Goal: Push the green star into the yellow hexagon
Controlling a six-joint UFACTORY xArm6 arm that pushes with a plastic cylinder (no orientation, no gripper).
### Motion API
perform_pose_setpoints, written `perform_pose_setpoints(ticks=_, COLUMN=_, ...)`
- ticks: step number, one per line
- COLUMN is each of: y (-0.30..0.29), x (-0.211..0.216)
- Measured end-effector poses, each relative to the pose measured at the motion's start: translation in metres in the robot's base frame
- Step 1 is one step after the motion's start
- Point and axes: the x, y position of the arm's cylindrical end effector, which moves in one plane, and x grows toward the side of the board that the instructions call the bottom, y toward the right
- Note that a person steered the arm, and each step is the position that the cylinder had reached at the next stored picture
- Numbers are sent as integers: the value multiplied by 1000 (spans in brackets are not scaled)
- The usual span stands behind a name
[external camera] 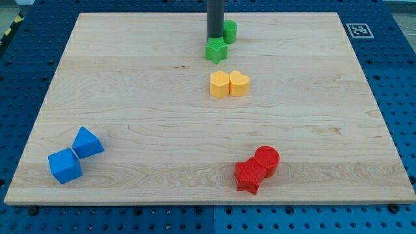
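Observation:
The green star (216,51) lies near the view's top centre of the wooden board. The yellow hexagon (220,84) sits a little below it, touching a yellow heart (239,84) on its right. My tip (215,39) stands right at the star's top edge, on the side away from the hexagon. A green cylinder (229,30) sits just right of the rod, partly hidden by it.
Two blue blocks, a cube (65,166) and a tilted one (86,142), lie at the bottom left. A red star (249,175) and a red cylinder (266,159) touch at the bottom right. The wooden board (130,97) ends at blue pegboard all round.

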Motion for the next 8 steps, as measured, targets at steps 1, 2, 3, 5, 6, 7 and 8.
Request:
perform_pose_setpoints(ticks=1, y=0, x=3)
perform_pose_setpoints(ticks=2, y=0, x=5)
perform_pose_setpoints(ticks=3, y=0, x=11)
perform_pose_setpoints(ticks=5, y=0, x=20)
perform_pose_setpoints(ticks=6, y=1, x=23)
perform_pose_setpoints(ticks=7, y=1, x=40)
perform_pose_setpoints(ticks=8, y=1, x=57)
